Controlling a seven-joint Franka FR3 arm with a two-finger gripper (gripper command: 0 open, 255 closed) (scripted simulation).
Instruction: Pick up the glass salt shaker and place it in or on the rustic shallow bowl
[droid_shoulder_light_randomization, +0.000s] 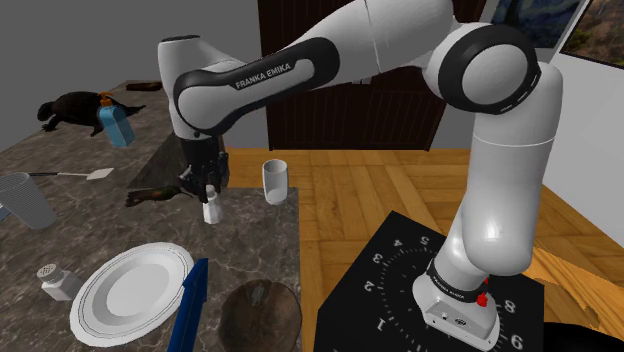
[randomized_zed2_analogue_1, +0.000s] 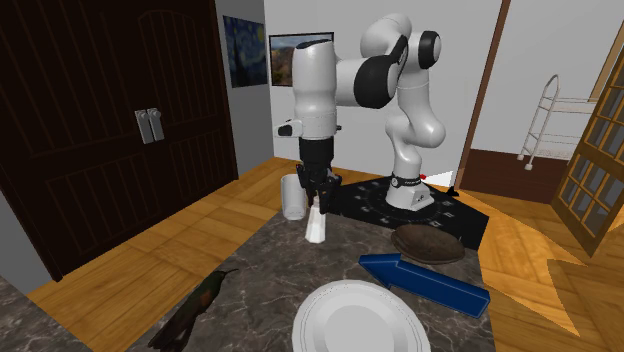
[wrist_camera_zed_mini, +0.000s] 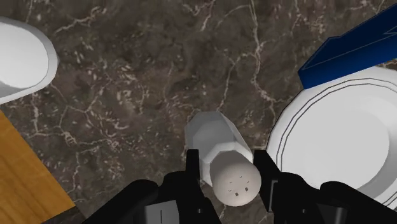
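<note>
— Salt shaker (droid_shoulder_light_randomization: 211, 211): where is it right now?

— It is on the dark stone counter (droid_shoulder_light_randomization: 250, 245), upright as far as I can tell, straight under my gripper (wrist_camera_zed_mini: 228, 158). In the wrist view I read the two fingers as pressed against either side of its cap, so I'd call it gripped (the base looks to be down on the counter, though I can't be sure of that).

— And the bowl?

— The brown bowl (droid_shoulder_light_randomization: 262, 315) sits empty at about five o'clock from the shaker in the shoulder view, near the counter's edge. A blue arrow-shaped block stands between it and the white plate (droid_shoulder_light_randomization: 110, 300), which lies at seven o'clock. A white cup (droid_shoulder_light_randomization: 275, 181) is at two o'clock, near the shaker but apart from it.

— So how far along are we?

— The reach and the grasp look done, I judge. The lift, the carry toward five o'clock and the set-down in the bowl all remain. I'd want height enough to pass the blue block before lowering.
</note>
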